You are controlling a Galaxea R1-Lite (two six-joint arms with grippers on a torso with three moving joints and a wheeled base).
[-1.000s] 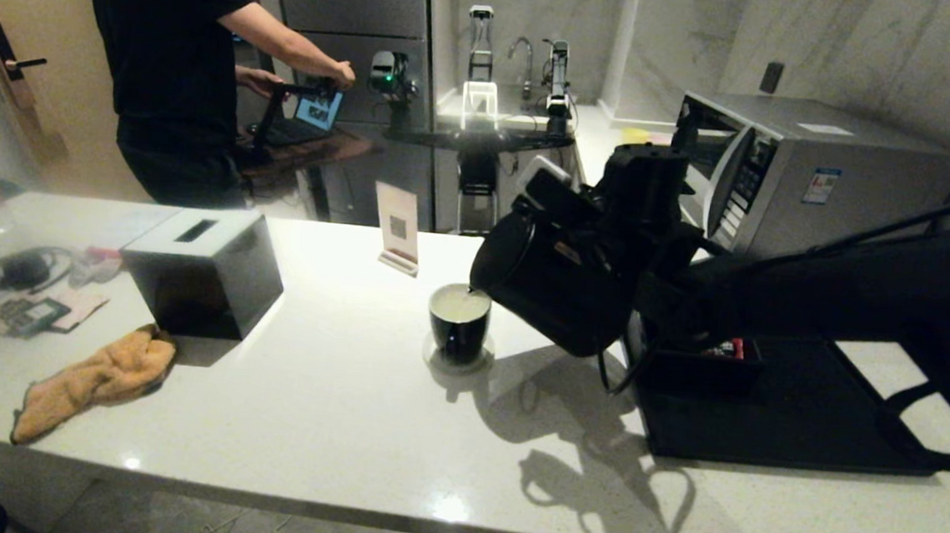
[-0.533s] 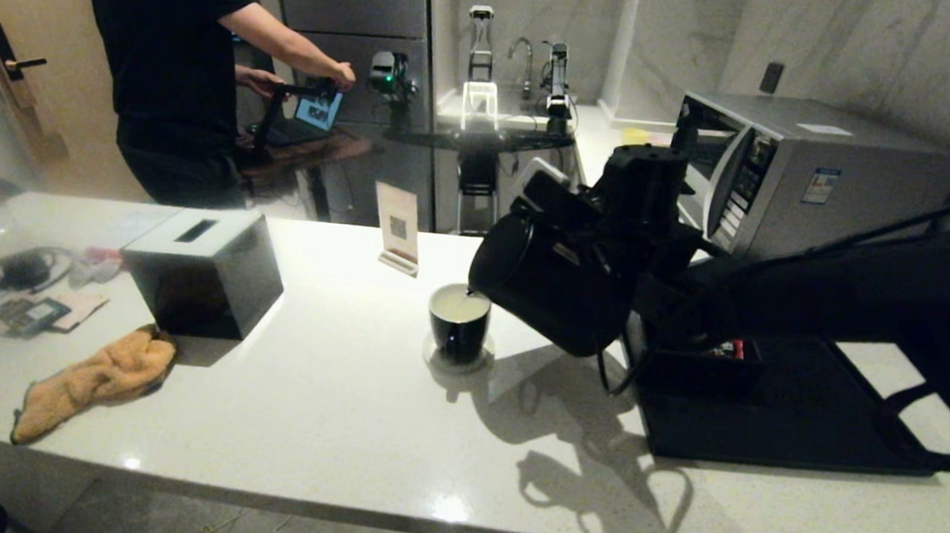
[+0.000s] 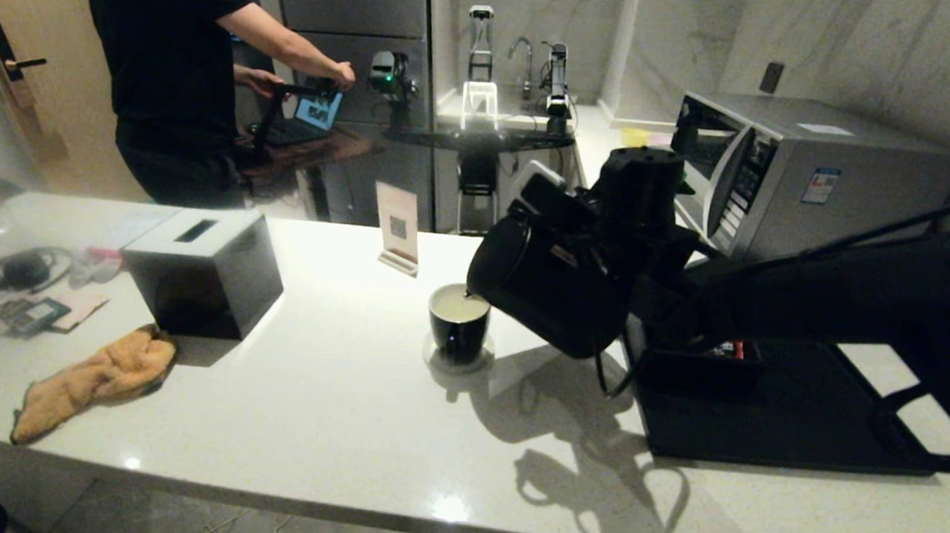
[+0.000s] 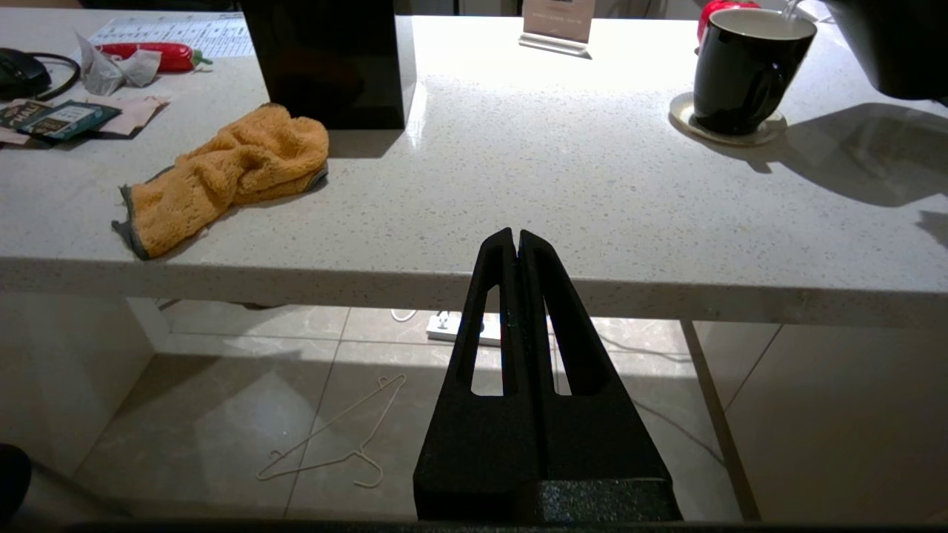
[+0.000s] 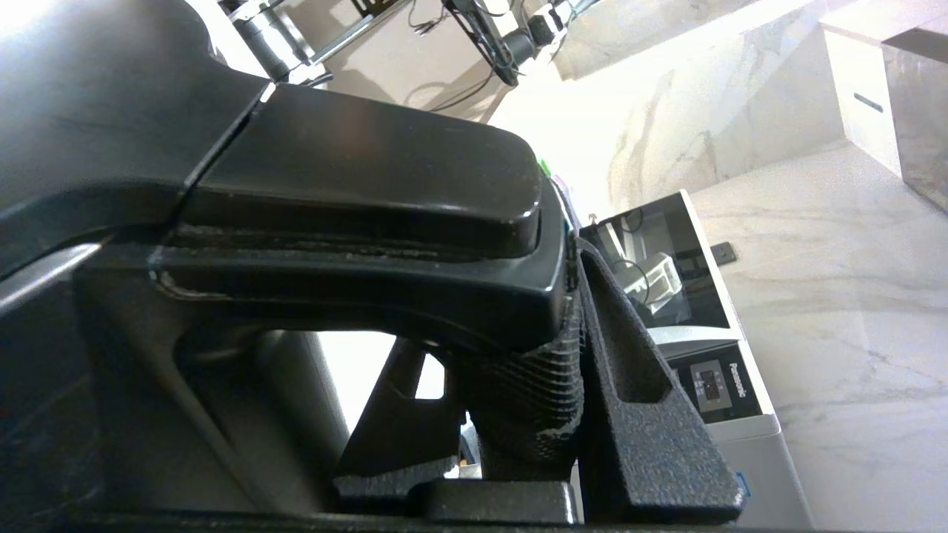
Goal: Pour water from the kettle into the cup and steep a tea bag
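Observation:
The matte black kettle [image 3: 547,292] hangs tilted above the counter, its spout over the rim of the cup [image 3: 458,325]. My right gripper [image 3: 611,238] is shut on the kettle's handle [image 5: 518,385], with one finger [image 5: 644,385] pressed against the ribbed grip. The glossy black cup stands on a round coaster [image 4: 685,122], and pale water [image 3: 457,305] shows inside it. From the left wrist view the cup [image 4: 744,70] stands far off across the counter. My left gripper [image 4: 516,238] is parked shut and empty, in front of the counter's front edge.
A black tissue box [image 3: 203,272] and an orange cloth [image 3: 95,378] lie at the left. A sign card [image 3: 398,228] stands behind the cup. A black tray [image 3: 783,405] holding a low box sits at the right, with a microwave [image 3: 816,173] behind it. A person [image 3: 171,70] stands beyond the counter.
The kettle has stayed nearly still with my right gripper, its spout staying over the cup. The left arm has not moved.

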